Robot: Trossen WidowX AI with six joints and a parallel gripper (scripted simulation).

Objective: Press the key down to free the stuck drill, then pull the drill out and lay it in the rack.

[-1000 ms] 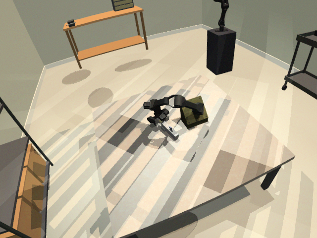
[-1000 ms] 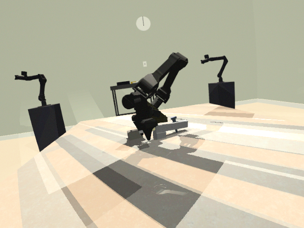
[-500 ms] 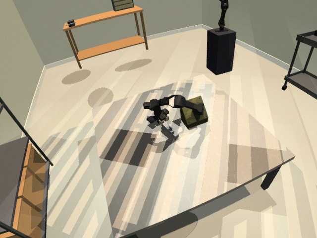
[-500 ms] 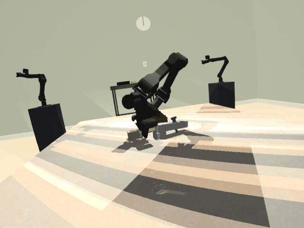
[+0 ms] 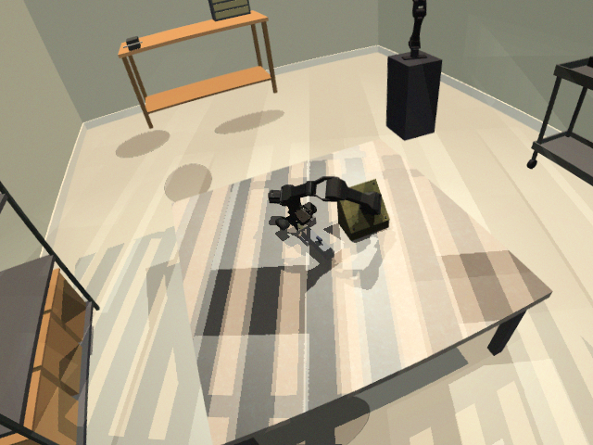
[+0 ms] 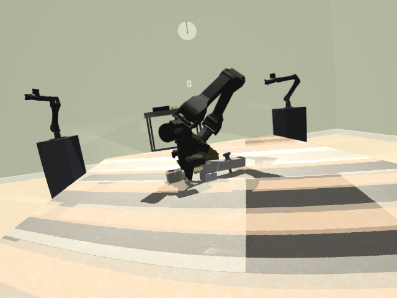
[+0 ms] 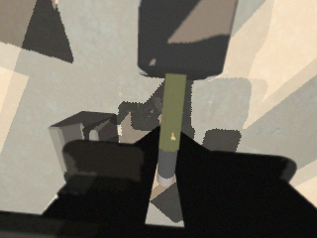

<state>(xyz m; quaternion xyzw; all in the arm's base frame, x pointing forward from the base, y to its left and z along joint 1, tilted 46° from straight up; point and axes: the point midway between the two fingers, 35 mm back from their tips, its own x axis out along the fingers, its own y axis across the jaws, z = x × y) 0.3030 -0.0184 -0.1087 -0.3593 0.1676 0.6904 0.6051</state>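
A long grey block (image 5: 326,250) (image 6: 237,162) (image 7: 178,45) lies on the table. A blue key (image 5: 319,239) (image 6: 227,156) sticks up from its top, and a blue end shows below it in the exterior view. The olive drill (image 6: 198,169) (image 7: 173,109) comes out of the block's end face, with a grey tip. My gripper (image 6: 189,174) (image 7: 165,131) is shut on the drill, low over the table, with a finger on each side. A small grey block (image 6: 173,176) (image 7: 81,128) stands beside the fingers; I cannot tell if it is the rack. The top view hides the fingertips.
The arm's base stands on an olive box (image 5: 351,224) behind the long grey block. The table (image 5: 411,330) (image 6: 128,237) has striped light and shadow. Other arms on dark pedestals (image 5: 412,95) (image 6: 61,166), an orange shelf (image 5: 191,35) and a cart (image 5: 570,148) stand around the room.
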